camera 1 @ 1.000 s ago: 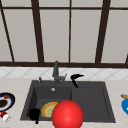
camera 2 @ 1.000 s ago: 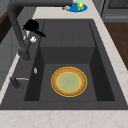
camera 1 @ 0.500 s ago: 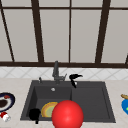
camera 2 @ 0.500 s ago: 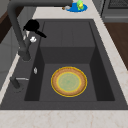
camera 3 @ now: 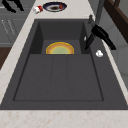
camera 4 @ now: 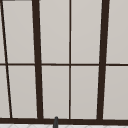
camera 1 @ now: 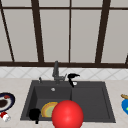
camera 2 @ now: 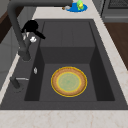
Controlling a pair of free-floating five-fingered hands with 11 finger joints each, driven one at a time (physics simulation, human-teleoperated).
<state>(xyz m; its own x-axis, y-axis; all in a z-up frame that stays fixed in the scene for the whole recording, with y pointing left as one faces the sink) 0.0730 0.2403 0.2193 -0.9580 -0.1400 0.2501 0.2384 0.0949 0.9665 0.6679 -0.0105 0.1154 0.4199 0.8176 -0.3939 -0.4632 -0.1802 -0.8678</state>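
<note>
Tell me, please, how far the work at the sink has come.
Done: the round yellow-rimmed plate lies flat in the left basin of the dark sink. In hand: the right hand hovers open beside the dark tap, holding nothing; contact is unclear. Left: no water shows, and the left hand hangs idle at the front rim.

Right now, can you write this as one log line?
right hand: open, beside faucet | left hand: at sink front | plate: in basin
</note>
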